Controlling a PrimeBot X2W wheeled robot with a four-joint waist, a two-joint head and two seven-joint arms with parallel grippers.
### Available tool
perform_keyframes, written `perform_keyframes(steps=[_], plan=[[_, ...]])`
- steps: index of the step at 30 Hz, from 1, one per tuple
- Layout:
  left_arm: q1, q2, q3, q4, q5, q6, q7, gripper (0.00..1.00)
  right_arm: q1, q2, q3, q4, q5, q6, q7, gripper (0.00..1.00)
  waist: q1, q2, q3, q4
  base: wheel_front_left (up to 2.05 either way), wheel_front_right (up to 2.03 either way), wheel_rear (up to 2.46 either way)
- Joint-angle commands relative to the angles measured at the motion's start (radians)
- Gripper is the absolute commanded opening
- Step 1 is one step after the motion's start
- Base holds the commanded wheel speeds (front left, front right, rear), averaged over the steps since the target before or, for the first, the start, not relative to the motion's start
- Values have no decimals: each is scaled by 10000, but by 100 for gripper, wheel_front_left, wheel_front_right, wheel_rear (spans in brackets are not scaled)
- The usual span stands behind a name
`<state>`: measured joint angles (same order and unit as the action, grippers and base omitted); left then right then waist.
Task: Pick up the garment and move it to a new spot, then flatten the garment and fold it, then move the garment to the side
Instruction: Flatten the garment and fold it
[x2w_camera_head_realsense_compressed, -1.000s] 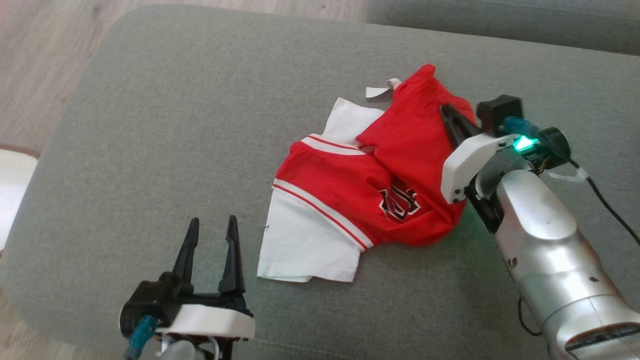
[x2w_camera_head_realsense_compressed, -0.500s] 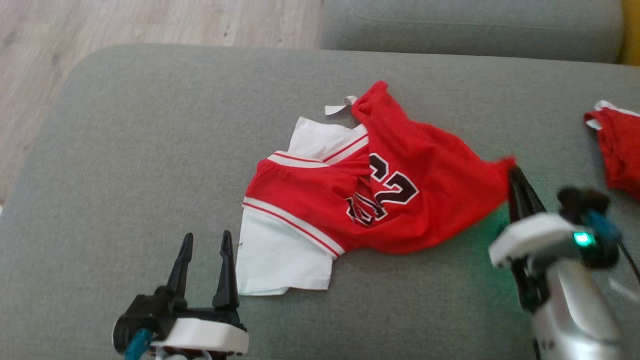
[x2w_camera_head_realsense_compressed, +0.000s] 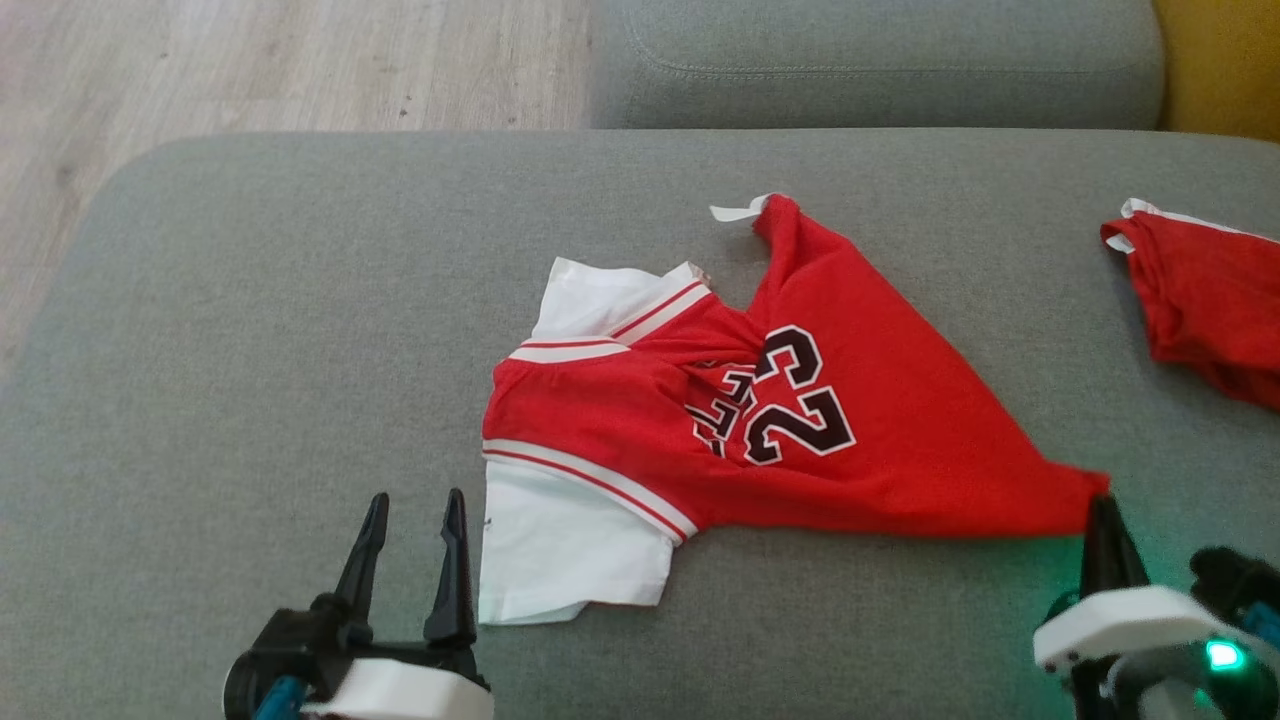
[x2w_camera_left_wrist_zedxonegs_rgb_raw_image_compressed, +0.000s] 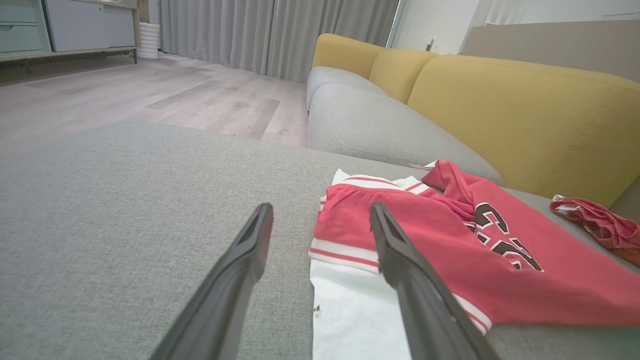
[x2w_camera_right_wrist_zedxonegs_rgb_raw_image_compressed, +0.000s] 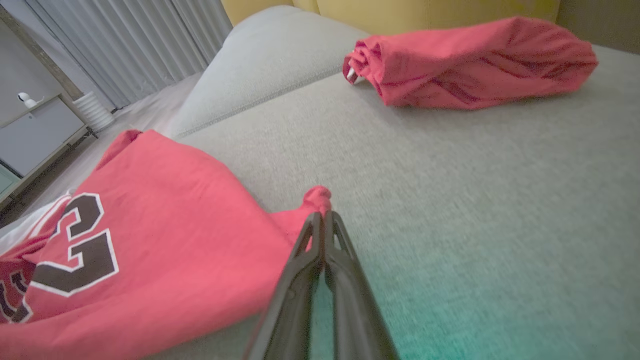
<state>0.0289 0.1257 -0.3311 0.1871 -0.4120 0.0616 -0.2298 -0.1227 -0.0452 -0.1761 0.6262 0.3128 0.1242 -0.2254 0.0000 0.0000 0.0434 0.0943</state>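
Red jersey cloth, head view: the garment (x2w_camera_head_realsense_compressed: 800, 420) lies mid-cushion on the grey sofa seat (x2w_camera_head_realsense_compressed: 250, 350). A second ago its red body was folded back on itself in a heap. It is now drawn out into a long wedge toward the robot's right and near edge, with the "23" face up. The right tool (x2w_camera_head_realsense_compressed: 1100, 515) is closed tight on the tip of that wedge, a pinch of red hem between its fingers. Left tool (x2w_camera_head_realsense_compressed: 416, 500) is unchanged: fingers spread wide, holding nothing, just beside the white lower panel. The framing has shifted, so the second red garment (x2w_camera_head_realsense_compressed: 1200, 300) now at far right is down to camera travel, not a move of its own.

Left wrist view: the left tool (x2w_camera_left_wrist_zedxonegs_rgb_raw_image_compressed: 320, 210) has its fingers apart, hovering low over the seat. One finger crosses in front of the striped hem of the garment (x2w_camera_left_wrist_zedxonegs_rgb_raw_image_compressed: 430, 235). Whether it touches the cloth, cannot tell. Cloth near the collar is bunched.

Right wrist view: the right tool (x2w_camera_right_wrist_zedxonegs_rgb_raw_image_compressed: 322, 217) has its fingers pressed together with a nub of red fabric poking out past them. The garment (x2w_camera_right_wrist_zedxonegs_rgb_raw_image_compressed: 165, 210) trails away, fairly smooth. The other red bundle (x2w_camera_right_wrist_zedxonegs_rgb_raw_image_compressed: 475, 60) sits well apart.

Reading: this is the flattening stage, partly done. The right corner is stretched, but the collar side and white panel still look rumpled, so the free left tool probably needs a hold there before any fold.
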Motion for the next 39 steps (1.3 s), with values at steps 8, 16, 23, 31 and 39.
perform_keyframes(steps=[8, 16, 23, 31, 39], plan=[[-227, 166, 178, -258, -37, 54, 24, 100, 123, -51, 113, 530, -233, 65, -328, 100, 0, 0, -167, -105, 0, 0, 0], [-244, 191, 87, -189, -70, 36, 35, 100, 37, -51, 213, -503, -945, 65, -358, 100, 0, 0, -551, -186, 0, 0, 0], [-209, 147, -40, 2, -190, -40, 91, 100, 190, -51, 850, -1786, -1081, 65, -189, 100, 0, 0, -791, -155, 0, 0, 0], [-47, 125, -44, 466, -368, -113, -4, 100, 740, -51, 1647, -2795, -994, 65, 213, 100, 0, 0, -939, -84, 0, 0, 0], [-131, 110, -53, 646, -415, -116, -68, 100, 962, -51, 1910, -3183, -1133, 65, 484, 100, 0, 0, -921, -73, 0, 0, 0]])
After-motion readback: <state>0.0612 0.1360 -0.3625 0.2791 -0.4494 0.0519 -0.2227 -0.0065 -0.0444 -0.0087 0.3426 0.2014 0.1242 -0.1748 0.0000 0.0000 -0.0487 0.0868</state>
